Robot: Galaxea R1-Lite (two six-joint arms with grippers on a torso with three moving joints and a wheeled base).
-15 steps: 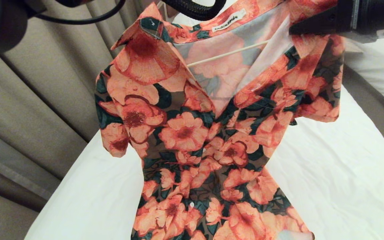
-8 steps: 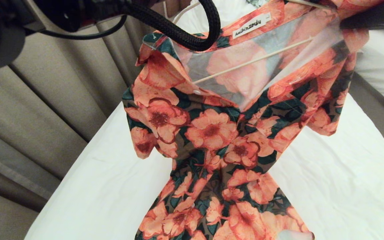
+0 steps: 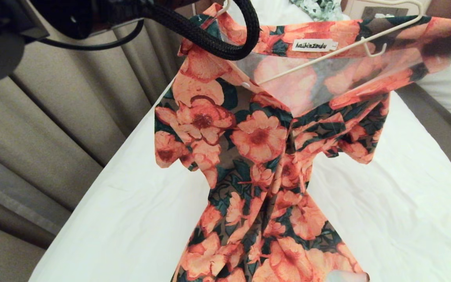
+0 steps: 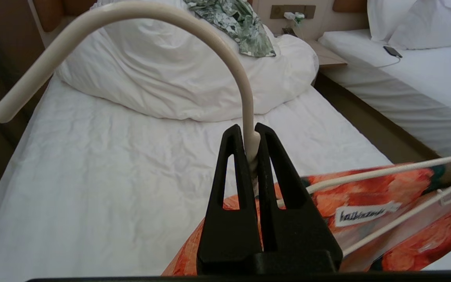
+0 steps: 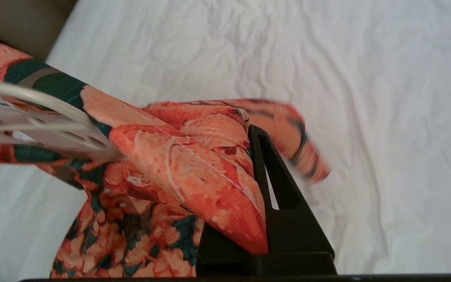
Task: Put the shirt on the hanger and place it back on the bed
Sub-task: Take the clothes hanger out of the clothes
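The flowered shirt (image 3: 264, 149) hangs in the air over the bed (image 3: 397, 196), draped on the cream hanger (image 3: 311, 62), whose wire shows through the open collar. My left gripper (image 4: 251, 135) is shut on the hanger's neck just below the curved hook (image 4: 131, 11). My right gripper (image 5: 245, 135) is shut on a fold of the shirt (image 5: 178, 156) at its right shoulder. Cloth covers one finger; the other finger (image 5: 276, 184) shows. The shirt's lower part trails down to the sheet.
A bunched white duvet (image 4: 170, 78) lies at the head of the bed with a green-and-white leaf-print garment (image 4: 241, 27) on it. Beige curtains (image 3: 53, 117) hang on the left. A second white bed (image 4: 425, 78) stands on the right across a narrow gap.
Shirt and hanger have swung to the right and farther out over the bed. The hanger's right arm and notch now show above the collar, and the right gripper has drawn back toward the upper right.
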